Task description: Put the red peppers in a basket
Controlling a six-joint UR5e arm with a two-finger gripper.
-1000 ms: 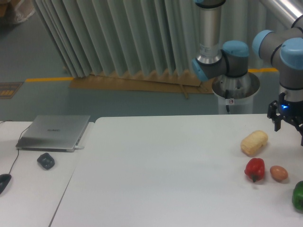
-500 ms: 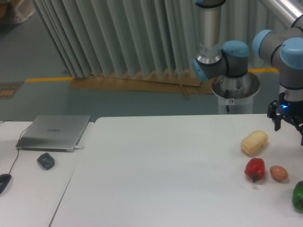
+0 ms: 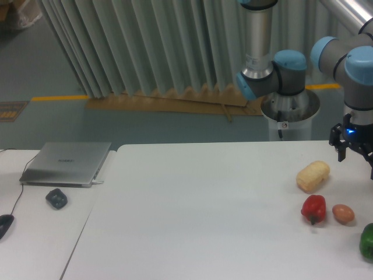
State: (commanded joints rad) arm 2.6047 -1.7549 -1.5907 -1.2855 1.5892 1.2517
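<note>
Pepper (image 3: pixel 313 209), red and glossy, sits on the white surface (image 3: pixel 204 210) near its right edge, well in from the far edge and closer to the near one; it is lumpy and rounded, with a short dark stem pointing toward the near edge; just beside it on the right, apart by a thin gap, lies a small orange-brown egg-shaped item (image 3: pixel 343 213); toward the far edge from the pepper rests a pale yellow bread-like roll (image 3: pixel 313 176), near but not touching; a dark green pepper (image 3: pixel 367 241) is cut off by the picture's right border, toward the near right corner. The pincer (image 3: pixel 356 153) hangs above the far right part of the surface, beside the roll and well apart from the red pepper; its dark fingers (image 3: pixel 342 150) point down and hold nothing, but part of it runs past the frame, so I cannot tell how wide it stands. The wide middle and left of this surface lies bare white; a second, lower surface (image 3: pixel 35 233) adjoins on the left, carrying a closed grey laptop (image 3: pixel 67 163), a dark crumpled object (image 3: pixel 56 199) and a computer mouse (image 3: pixel 4 224) at the left border.
</note>
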